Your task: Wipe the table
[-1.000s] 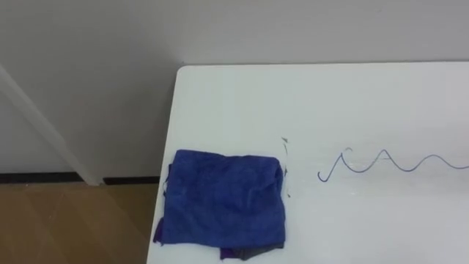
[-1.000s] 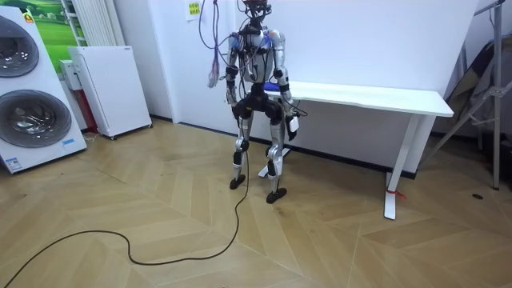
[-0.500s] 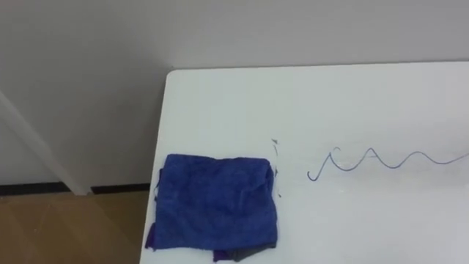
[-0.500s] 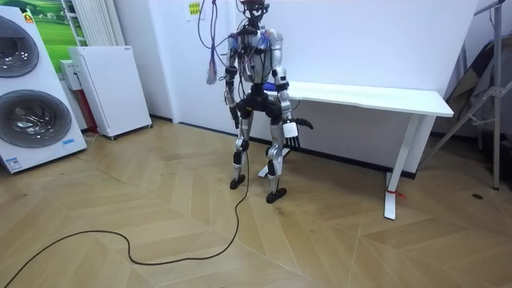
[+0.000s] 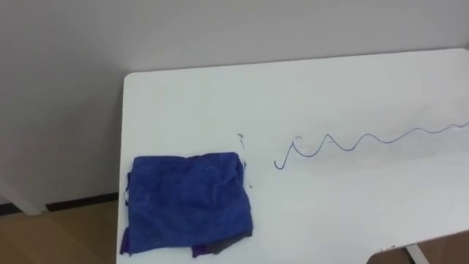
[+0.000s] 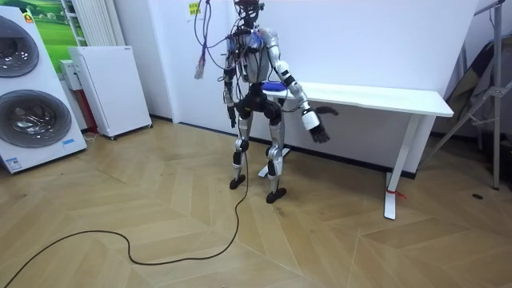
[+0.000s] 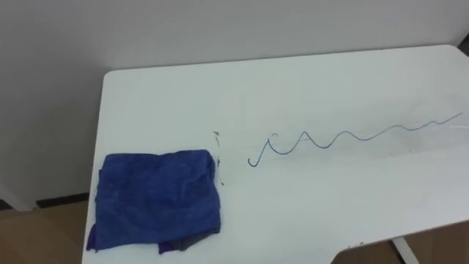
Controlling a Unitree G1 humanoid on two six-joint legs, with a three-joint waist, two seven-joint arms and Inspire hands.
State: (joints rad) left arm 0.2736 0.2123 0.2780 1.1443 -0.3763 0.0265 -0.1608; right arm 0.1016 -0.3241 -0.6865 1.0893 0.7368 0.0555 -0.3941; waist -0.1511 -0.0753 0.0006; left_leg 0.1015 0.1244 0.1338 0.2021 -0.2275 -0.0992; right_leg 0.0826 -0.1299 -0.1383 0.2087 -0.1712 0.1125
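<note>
Wipe not started: cloth [image 5: 189,204] lies untouched on counter [image 5: 330,213], pen squiggle [image 5: 350,147] intact, both left of right hand [image 6: 314,126], its fingers unreadable.

Head eyes overlook the table [image 5: 344,213]; room camera afar.

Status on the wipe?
Right hand raised near table, open, empty. Left hand at side. Blue cloth untouched on table; pen squiggle unwiped. Nothing blocking.
</note>
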